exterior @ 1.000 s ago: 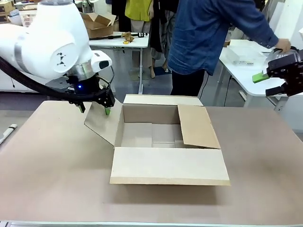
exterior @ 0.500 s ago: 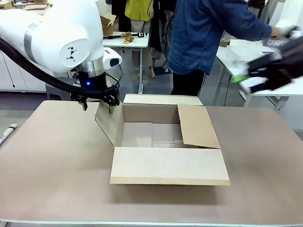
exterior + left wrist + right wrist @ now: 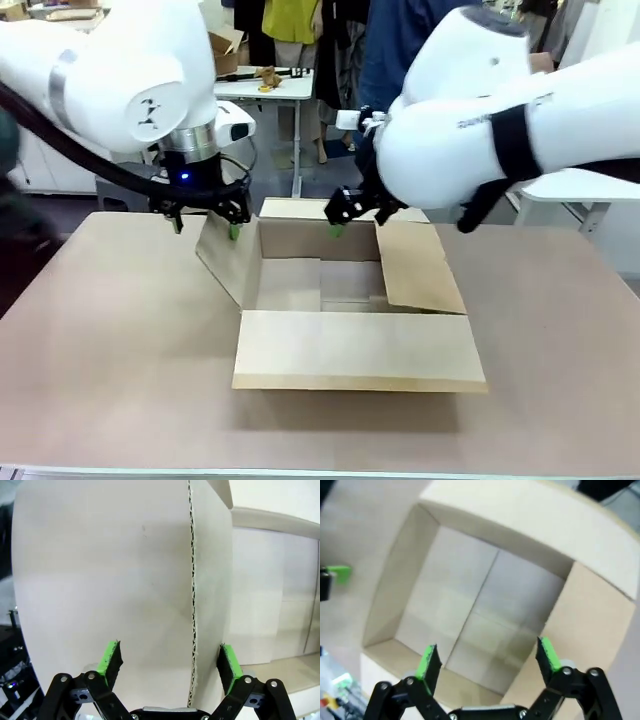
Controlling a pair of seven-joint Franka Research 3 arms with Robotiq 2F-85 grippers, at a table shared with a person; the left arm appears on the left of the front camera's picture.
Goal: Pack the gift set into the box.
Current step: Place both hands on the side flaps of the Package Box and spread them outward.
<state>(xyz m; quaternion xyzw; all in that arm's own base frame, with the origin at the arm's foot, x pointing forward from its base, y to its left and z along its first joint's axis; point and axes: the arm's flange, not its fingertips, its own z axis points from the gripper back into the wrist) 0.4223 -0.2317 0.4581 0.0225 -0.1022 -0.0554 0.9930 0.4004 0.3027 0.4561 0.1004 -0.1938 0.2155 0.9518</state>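
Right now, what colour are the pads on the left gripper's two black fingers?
Bright green pads; the left wrist view shows them best.

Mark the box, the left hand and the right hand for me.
box (image 3: 360, 350), front view, near flap folded outward.
left hand (image 3: 170, 661), left wrist view, midway between the green pads.
right hand (image 3: 487, 659), right wrist view, midway between the green pads.

Left gripper (image 3: 205, 226) and right gripper (image 3: 358, 220) both point down, jaws wide apart.
The left arm (image 3: 110, 70) comes in from the left side with its wrist turned straight down; the right arm (image 3: 500, 130) stretches across to the middle, its wrist angled downward. On each gripper the green pads (image 3: 111, 656) face each other.
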